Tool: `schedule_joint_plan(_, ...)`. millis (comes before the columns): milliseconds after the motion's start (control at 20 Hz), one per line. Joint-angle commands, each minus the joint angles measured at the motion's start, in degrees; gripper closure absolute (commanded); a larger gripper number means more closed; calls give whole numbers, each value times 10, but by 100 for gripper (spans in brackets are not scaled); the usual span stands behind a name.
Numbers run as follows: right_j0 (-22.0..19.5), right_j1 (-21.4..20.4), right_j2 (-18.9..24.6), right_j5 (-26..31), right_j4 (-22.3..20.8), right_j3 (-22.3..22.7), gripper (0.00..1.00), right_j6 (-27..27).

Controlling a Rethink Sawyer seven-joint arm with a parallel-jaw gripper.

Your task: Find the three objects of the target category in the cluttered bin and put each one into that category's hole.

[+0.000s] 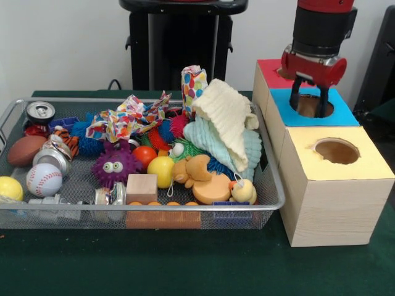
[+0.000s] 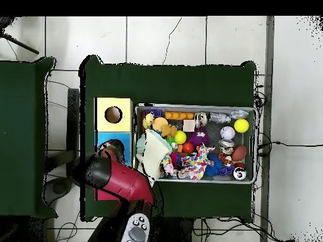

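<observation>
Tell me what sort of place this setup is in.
Most likely a robotics lab set up for a sorting test. A green-covered table stands on a tiled floor with loose cables, holding a mesh bin of mixed toys and a wooden box with colour-coded holes. The gripper hangs over the blue hole.

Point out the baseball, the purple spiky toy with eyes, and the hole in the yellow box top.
baseball (image 1: 44,179), front view, middle of its white face
purple spiky toy (image 1: 113,165), front view, between its eyes
yellow box's hole (image 1: 336,150), front view, dark opening's centre
</observation>
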Motion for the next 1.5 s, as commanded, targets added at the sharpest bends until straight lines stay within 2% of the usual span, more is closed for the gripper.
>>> schedule_joint_plan(50,27,-63,-82,156,-44,48,0,136)
schedule_joint_plan(200,43,-76,-99,187,-53,41,0,144)
schedule_joint_plan(450,40,-77,-122,242,-68,7,0,139)
schedule_joint_plan(700,23,-64,-118,224,-73,3,0,111)
schedule_joint_plan(900,-39,-64,-116,200,-115,11,0,14)
schedule_joint_plan(1100,-111,-76,-88,163,-161,29,0,-56)
schedule_joint_plan(1300,-188,-77,-36,94,-198,60,0,-91)
schedule_joint_plan(1500,-261,-70,17,33,-251,85,0,-95)
